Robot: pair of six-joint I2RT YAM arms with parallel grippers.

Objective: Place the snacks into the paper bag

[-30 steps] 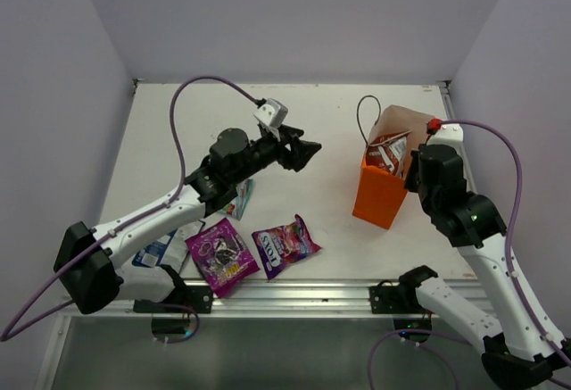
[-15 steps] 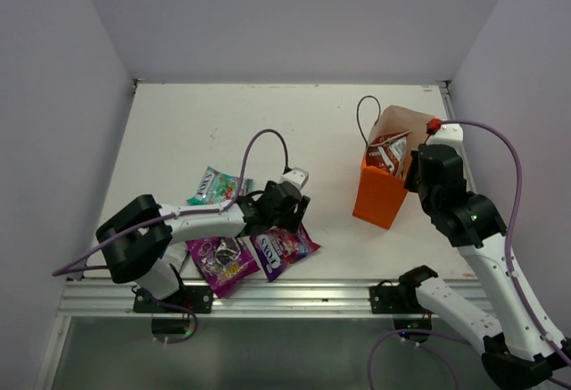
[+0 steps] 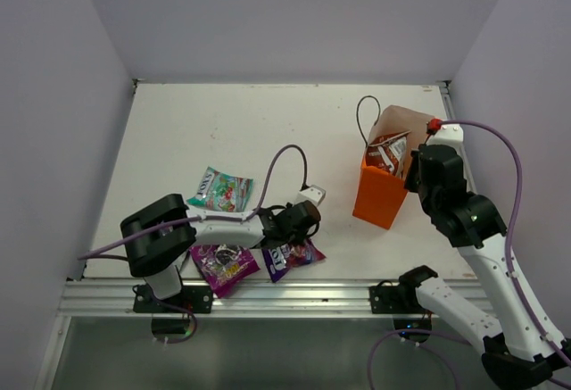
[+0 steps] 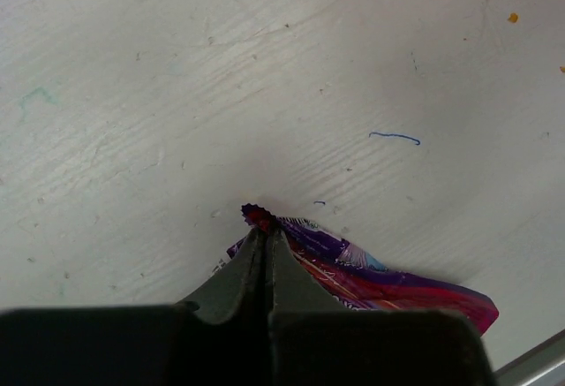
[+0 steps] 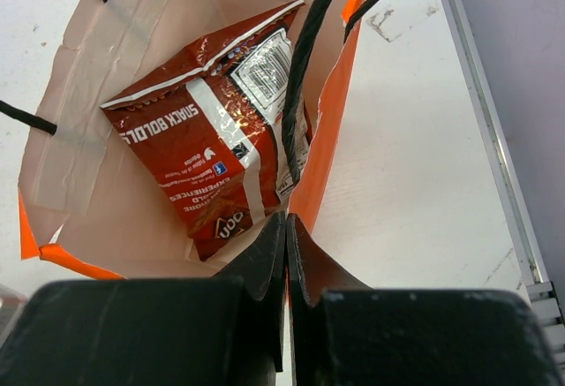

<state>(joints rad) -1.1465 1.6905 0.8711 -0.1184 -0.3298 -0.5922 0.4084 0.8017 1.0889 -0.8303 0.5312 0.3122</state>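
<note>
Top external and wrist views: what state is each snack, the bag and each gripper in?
left gripper: shut on a corner of the purple packet
right gripper: shut on the paper bag wall
paper bag: upright, open
red chip bag: inside the paper bag
magenta packet: lying flat
teal-pink packet: lying flat, untouched
purple packet: corner pinched

White-and-black arms (image 3: pixel 500 283) (purple cables (image 3: pixel 473 125))
</note>
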